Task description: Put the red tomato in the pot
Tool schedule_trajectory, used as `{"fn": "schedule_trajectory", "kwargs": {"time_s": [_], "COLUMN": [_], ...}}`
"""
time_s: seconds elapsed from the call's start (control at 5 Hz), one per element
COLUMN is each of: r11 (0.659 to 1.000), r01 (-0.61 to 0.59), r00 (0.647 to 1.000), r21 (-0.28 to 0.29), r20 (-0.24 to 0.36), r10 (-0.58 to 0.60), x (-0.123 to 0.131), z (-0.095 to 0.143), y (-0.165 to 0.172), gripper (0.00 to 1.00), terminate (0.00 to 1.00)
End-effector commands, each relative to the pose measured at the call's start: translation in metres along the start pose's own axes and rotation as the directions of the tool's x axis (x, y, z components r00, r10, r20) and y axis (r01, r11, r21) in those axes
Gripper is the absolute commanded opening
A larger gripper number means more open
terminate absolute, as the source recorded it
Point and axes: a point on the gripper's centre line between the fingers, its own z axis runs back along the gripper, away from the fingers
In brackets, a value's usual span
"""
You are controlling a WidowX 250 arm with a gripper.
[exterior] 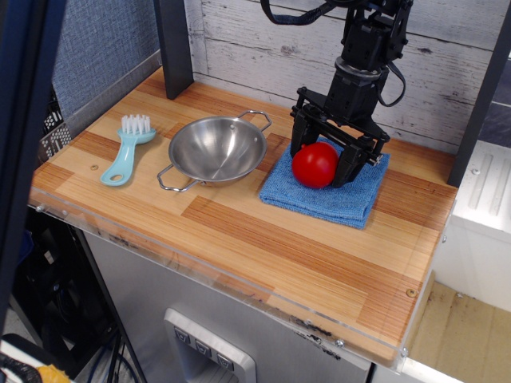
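Note:
The red tomato (pixel 314 165) is glossy and round and rests on a blue cloth (pixel 327 194) at the right of the wooden table. My black gripper (pixel 321 167) is lowered over it, with one finger (pixel 297 148) against its left side and the other against its right side, closed on it. The pot (pixel 217 149), a shallow shiny steel bowl with two wire loop handles, stands empty to the left of the cloth, about a hand's width from the tomato.
A light blue brush (pixel 127 152) with white bristles lies left of the pot. A dark post (pixel 174 44) stands at the back left. A clear plastic rim (pixel 192 263) runs along the table's front edge, and a plank wall is behind.

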Motion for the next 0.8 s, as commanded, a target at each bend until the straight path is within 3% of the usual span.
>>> {"fn": "schedule_trajectory", "kwargs": {"time_s": [0.0,0.2,0.4,0.6], "r11": [0.997,0.994,0.99,0.986], "r01": [-0.03,-0.068,-0.119,-0.163], "r00": [0.982,0.975,0.975,0.973], "r21": [-0.068,-0.083,-0.079,-0.038], "r20": [0.183,0.206,0.181,0.157], "r10": [0.042,0.084,0.132,0.167], "x": [-0.022,-0.041,-0.059,-0.073], "z": [0.06,0.06,0.04,0.014], "y": [0.022,0.049,0.081,0.108], "gripper": [0.0,0.0,0.0,0.0], "terminate": [0.0,0.0,0.0,0.0]}}
